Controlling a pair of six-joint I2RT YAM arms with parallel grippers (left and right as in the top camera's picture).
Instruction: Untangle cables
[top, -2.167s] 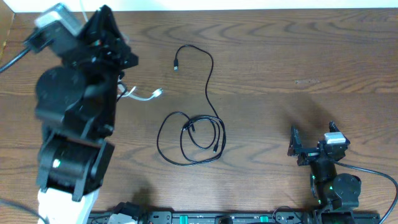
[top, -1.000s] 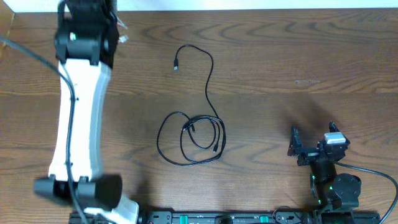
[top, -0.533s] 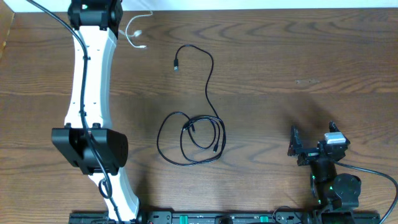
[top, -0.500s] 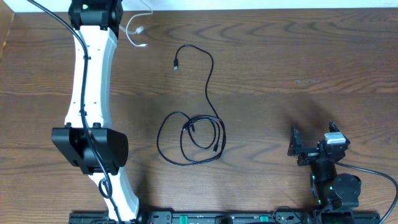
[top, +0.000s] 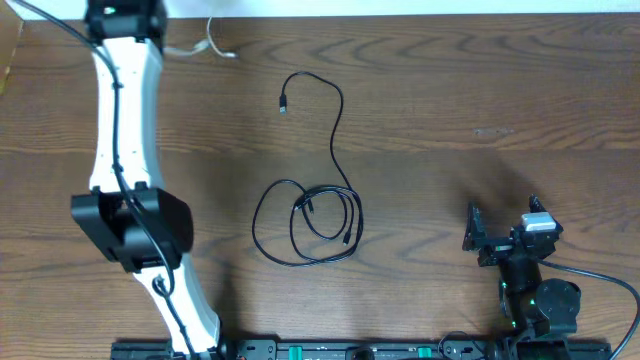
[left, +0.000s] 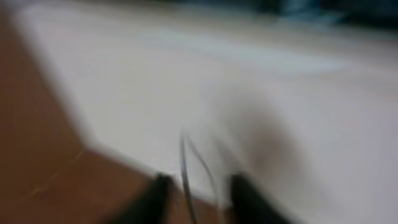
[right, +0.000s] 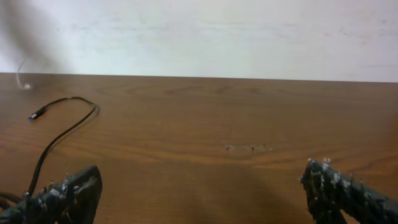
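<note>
Overhead: white cable (top: 222, 50) at worktop's far-left corner by left gripper (left: 202, 190), whose grip blur hides; black cables (top: 310, 225) coiled mid-worktop. Right gripper (right: 200, 174) spread, empty. Light, floppy; pinch near a plug (top: 284, 103).

- Dark brown wooden table (top: 480, 100), grain running left to right.
- Black cables (top: 350, 215) lie flat mid-table in a loose coil. One strand heads toward the far side, curls over and ends in a small plug (top: 284, 104).
- White cable (top: 222, 51) is right at the far edge, well apart from the coil.
</note>
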